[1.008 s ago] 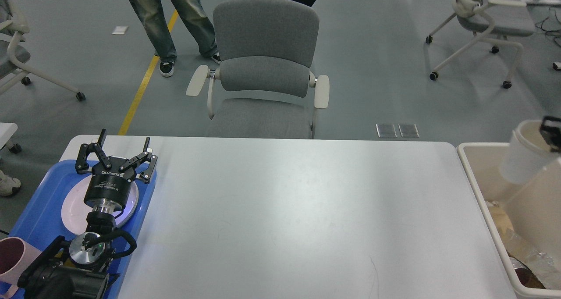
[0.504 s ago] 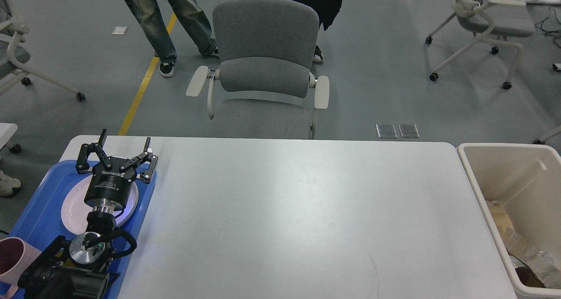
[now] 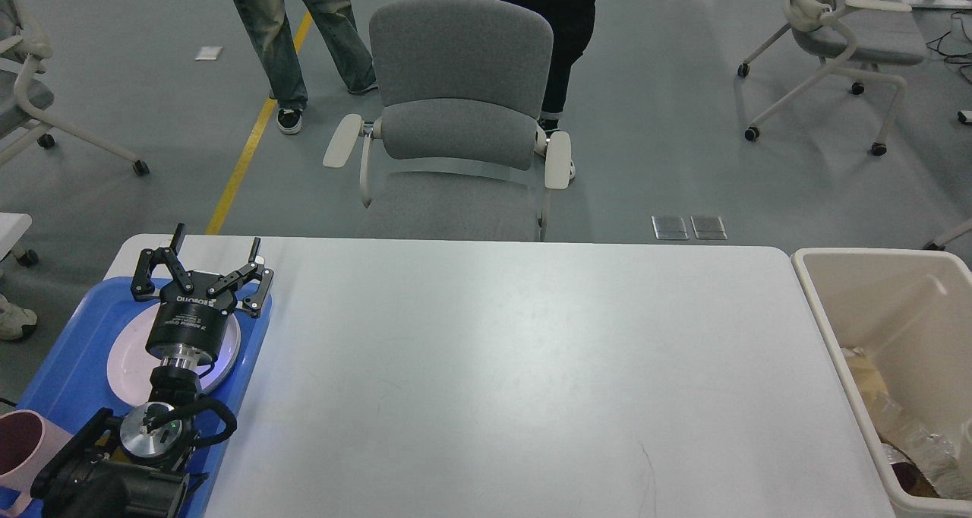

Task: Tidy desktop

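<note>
Left gripper (image 3: 215, 254) spread over blue tray (image 3: 68, 351); white desktop (image 3: 531, 381) smooth

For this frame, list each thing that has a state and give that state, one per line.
left gripper: open, empty, above the tray's far end.
desktop: bare except for the tray.
blue tray: on the desktop's left end, holding plate and cup.
white plate: flat in the tray.
pink cup: upright.
beige bin: open, partly filled with waste.

Grey floor (image 3: 668, 146), yellow line (image 3: 247, 150), grey office chair (image 3: 456, 115)
</note>
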Available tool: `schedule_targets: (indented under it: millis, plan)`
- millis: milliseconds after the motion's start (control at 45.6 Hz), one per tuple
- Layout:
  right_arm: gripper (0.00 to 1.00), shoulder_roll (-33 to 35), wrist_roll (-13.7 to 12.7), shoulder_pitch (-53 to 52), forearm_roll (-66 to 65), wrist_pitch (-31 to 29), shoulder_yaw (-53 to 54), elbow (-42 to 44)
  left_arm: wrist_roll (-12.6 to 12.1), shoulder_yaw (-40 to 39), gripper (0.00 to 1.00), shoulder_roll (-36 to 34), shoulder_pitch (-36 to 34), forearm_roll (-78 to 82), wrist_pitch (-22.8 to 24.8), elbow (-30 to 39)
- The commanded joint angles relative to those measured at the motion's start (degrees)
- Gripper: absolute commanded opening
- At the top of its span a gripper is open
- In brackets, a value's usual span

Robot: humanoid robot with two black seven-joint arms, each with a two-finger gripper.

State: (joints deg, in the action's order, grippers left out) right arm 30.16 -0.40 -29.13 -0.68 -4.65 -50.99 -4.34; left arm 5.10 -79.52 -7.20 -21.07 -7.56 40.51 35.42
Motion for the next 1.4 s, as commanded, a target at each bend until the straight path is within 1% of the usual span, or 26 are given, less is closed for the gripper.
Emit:
schedule_targets:
  millis: [0, 22, 44, 66, 88, 110, 131, 153, 438, 504, 679, 789, 855, 898, 942, 1008, 1074, 1118, 1205, 1271, 1380]
  plan:
    - [0.00, 0.1, 0.0, 0.2, 0.0, 0.6, 0.1, -0.1, 0.0, 0.0, 0.96, 0.0, 0.0, 0.0, 0.0, 0.0]
    - [0.14, 0.2, 0.1, 0.1, 0.1, 0.9, 0.0, 0.0, 0.0, 0.1, 0.96, 0.0, 0.0, 0.0, 0.0, 0.0]
    - [0.34, 0.2, 0.1, 0.1, 0.1, 1.0, 0.0, 0.1, 0.0, 0.0, 0.96, 0.0, 0.0, 0.0, 0.0, 0.0]
    - [0.56, 0.3, 0.2, -0.1, 0.2, 1.5, 0.0, 0.2, 0.0, 0.1, 0.96, 0.0, 0.0, 0.0, 0.0, 0.0]
    - [0.75, 0.3, 0.3, -0.1, 0.2, 2.3, 0.1, 0.2, 0.0, 0.1, 0.96, 0.0, 0.0, 0.0, 0.0, 0.0]
    - [0.90, 0.3, 0.3, -0.1, 0.2, 3.2, 0.2, 0.3, 0.0, 0.1, 0.96, 0.0, 0.0, 0.0, 0.0, -0.1]
    - [0.97, 0.3, 0.4, -0.1, 0.2, 4.3, 0.4, 0.3, 0.0, 0.0, 0.96, 0.0, 0.0, 0.0, 0.0, -0.1]
    - [1.00, 0.2, 0.6, -0.1, 0.2, 5.3, 0.8, 0.3, 0.0, 0.1, 0.96, 0.0, 0.0, 0.0, 0.0, 0.0]
    - [1.00, 0.2, 0.6, -0.6, 0.2, 6.1, 2.6, 0.0, 0.0, 0.0, 0.96, 0.0, 0.0, 0.0, 0.0, 0.0]
    - [1.00, 0.5, 0.6, -2.1, 0.3, 6.1, 4.7, -0.1, 0.0, 0.0, 0.96, 0.0, 0.0, 0.0, 0.0, 0.0]
    - [1.00, 0.1, 1.0, -4.8, 0.2, 6.3, 23.3, -0.3, 0.0, 0.0, 0.96, 0.0, 0.0, 0.0, 0.0, 0.0]
    - [1.00, 1.1, 1.2, -10.7, 0.2, 6.1, 33.8, -1.8, 0.0, 0.0, 0.96, 0.0, 0.0, 0.0, 0.0, 0.0]
    - [1.00, 2.7, 2.3, -12.0, 0.2, 6.1, 42.3, -4.2, 0.0, 0.0, 0.96, 0.0, 0.0, 0.0, 0.0, 0.0]
    - [1.00, 3.7, 3.9, -12.2, 0.2, 6.0, 49.8, -6.9, 0.0, 0.0, 0.96, 0.0, 0.0, 0.0, 0.0, 0.0]
    - [1.00, 4.8, 6.5, -12.2, 0.1, 6.0, 60.7, -10.9, 0.0, 0.1, 0.96, 0.0, 0.0, 0.0, 0.0, -0.1]
    - [1.00, 5.6, 8.5, -11.4, 0.1, 5.7, 75.1, -15.3, 0.0, 0.0, 0.96, 0.0, 0.0, 0.0, 0.0, 0.0]
    - [1.00, 5.5, 8.7, -9.5, -0.3, 4.6, 89.4, -19.5, 0.0, 0.0, 0.96, 0.0, 0.0, 0.0, 0.0, 0.0]
    - [1.00, 5.4, 8.7, -6.7, -1.7, 2.5, 97.7, -22.9, 0.0, 0.0, 0.96, 0.0, 0.0, 0.0, 0.0, 0.0]
    - [1.00, 4.5, 8.7, -0.4, -7.7, -5.3, 112.6, -29.6, 0.0, 0.0, 0.96, 0.0, 0.1, 0.0, 0.0, 0.0]
    - [1.00, 0.8, 8.8, 2.9, -14.3, -9.7, 121.5, -33.1, 0.0, 0.0, 0.96, 0.0, 0.1, 0.0, 0.0, 0.0]
    - [1.00, -6.1, 9.0, 6.3, -23.1, -11.4, 132.4, -35.5, 0.0, 0.0, 0.96, 0.0, 0.0, 0.0, 0.0, -0.1]
